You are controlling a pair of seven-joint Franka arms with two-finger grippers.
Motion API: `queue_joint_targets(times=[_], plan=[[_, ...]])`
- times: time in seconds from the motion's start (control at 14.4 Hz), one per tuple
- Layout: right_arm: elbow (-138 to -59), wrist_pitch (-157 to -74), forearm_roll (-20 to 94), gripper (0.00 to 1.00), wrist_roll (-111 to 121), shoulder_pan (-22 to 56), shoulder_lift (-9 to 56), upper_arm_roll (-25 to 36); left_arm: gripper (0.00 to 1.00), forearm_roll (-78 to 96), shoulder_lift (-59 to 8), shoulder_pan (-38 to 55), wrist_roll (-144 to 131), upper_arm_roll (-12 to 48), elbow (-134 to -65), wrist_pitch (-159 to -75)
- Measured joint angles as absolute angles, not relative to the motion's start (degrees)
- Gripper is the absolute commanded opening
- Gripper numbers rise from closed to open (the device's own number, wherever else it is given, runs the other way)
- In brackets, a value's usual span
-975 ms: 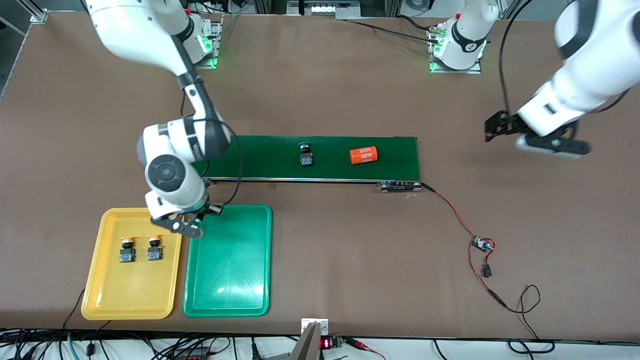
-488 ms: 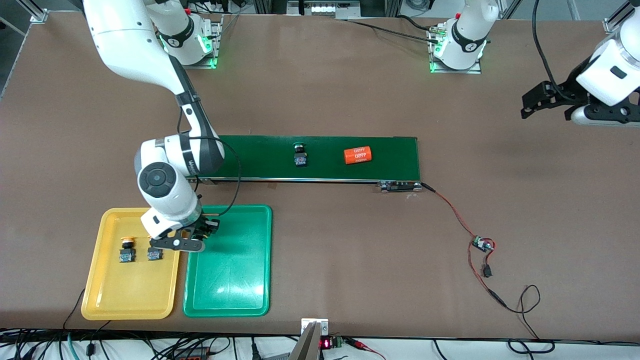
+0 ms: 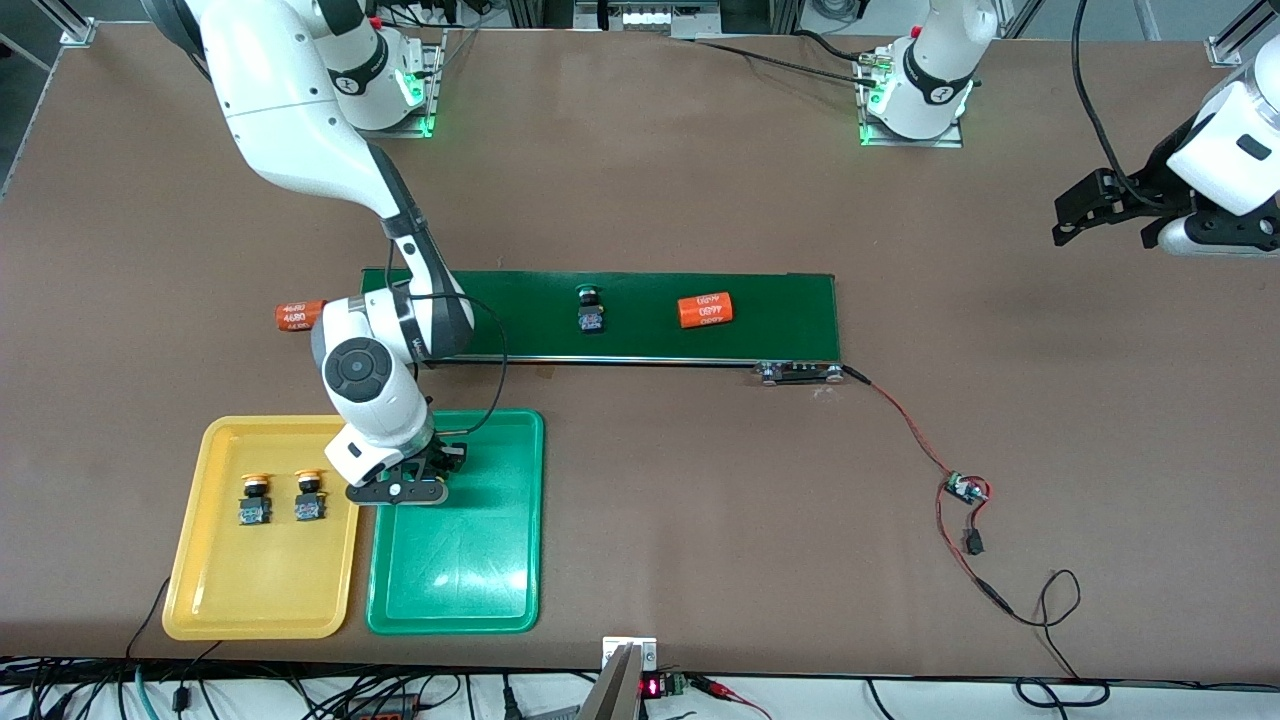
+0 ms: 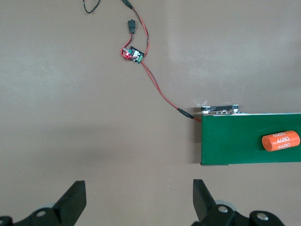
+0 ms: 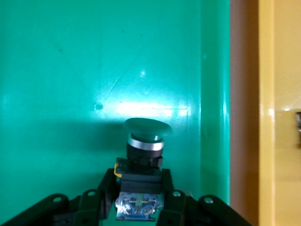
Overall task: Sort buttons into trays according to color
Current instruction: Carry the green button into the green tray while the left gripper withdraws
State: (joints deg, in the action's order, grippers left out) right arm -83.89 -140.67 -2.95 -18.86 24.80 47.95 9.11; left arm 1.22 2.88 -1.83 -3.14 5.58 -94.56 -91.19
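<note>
Right tool over green tray; left tool waits.

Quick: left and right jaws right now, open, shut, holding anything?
Left gripper: open, empty, over bare table at its end.
Right gripper: shut on a green button, low over the green tray.

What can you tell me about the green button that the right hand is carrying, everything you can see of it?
The green button is a small push-button switch with a wide, smooth green mushroom cap, a silver ring under it, a black collar and a black-and-blue body with metal contacts at the base. It looks like plastic with metal parts. The right hand grips its body between the fingers, cap pointing away from the wrist. It is over the green tray, close to the edge beside the yellow tray; whether it touches the tray cannot be told.
</note>
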Motion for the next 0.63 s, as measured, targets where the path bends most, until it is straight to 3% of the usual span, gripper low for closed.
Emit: queue_joint_targets(times=[0.35, 0.63], plan=[[-81.71, -140.54, -2.95, 1.0, -18.85, 24.69, 47.43, 9.07, 1.0, 1.22, 2.84, -1.81, -3.14, 5.95, -94.49, -91.16], [-80.93, -125.85, -2.89, 1.0, -20.86, 28.15, 40.65, 8.31, 1.0, 1.22, 2.8, -1.81, -3.14, 5.96, -94.47, -91.13]])
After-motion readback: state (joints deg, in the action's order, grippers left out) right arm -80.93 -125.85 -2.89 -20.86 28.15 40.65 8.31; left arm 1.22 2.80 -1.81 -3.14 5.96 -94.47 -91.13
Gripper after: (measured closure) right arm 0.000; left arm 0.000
